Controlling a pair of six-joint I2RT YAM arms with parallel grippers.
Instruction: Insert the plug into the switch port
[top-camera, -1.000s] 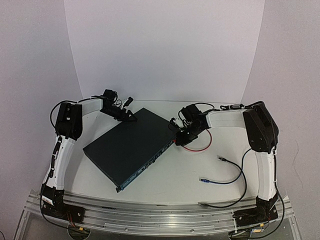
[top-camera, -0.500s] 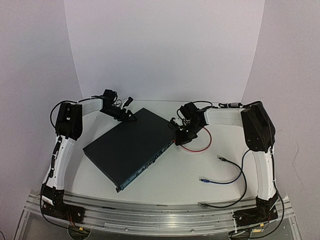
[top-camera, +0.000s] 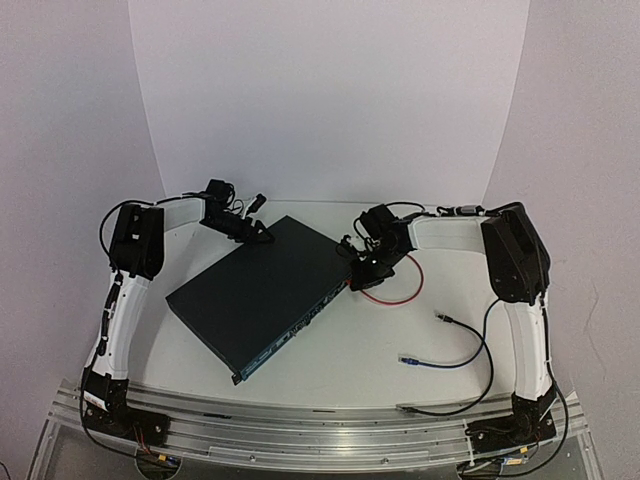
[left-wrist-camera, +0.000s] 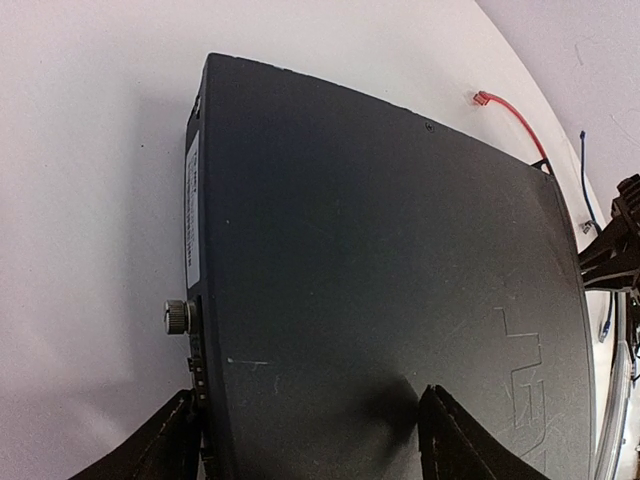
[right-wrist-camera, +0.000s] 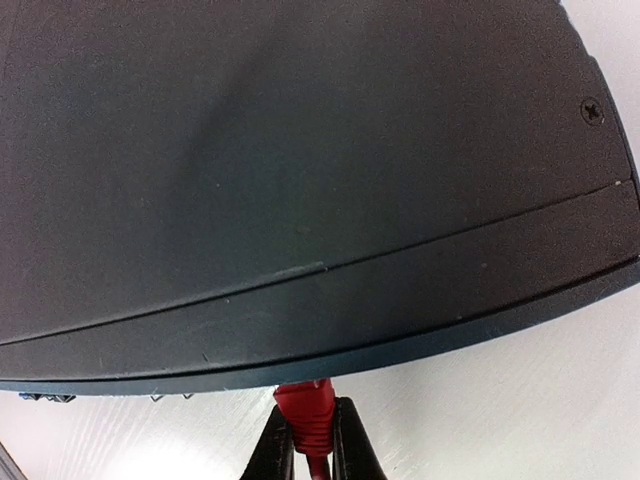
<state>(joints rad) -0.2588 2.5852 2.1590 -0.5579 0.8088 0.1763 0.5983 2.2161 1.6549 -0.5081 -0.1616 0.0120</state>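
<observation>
The switch (top-camera: 265, 292) is a flat dark navy box lying at an angle mid-table, with its socket face toward the front right. My right gripper (top-camera: 358, 278) is shut on the red plug (right-wrist-camera: 308, 408) at the far end of that face. In the right wrist view the plug's tip meets the switch's (right-wrist-camera: 300, 180) lower front edge, and the socket itself is hidden under that edge. My left gripper (top-camera: 258, 233) is open at the switch's far corner. In the left wrist view one of its fingers (left-wrist-camera: 165, 445) is beside the side face and the other rests over the top panel (left-wrist-camera: 380, 280).
The red cable (top-camera: 400, 290) loops on the table right of the switch. A blue cable (top-camera: 445, 360) with a blue plug and a black cable (top-camera: 450, 405) lie at the front right. White walls enclose the back and sides.
My right arm has shifted slightly left, with the red plug still against the switch's front face. The left arm and the switch have not moved.
</observation>
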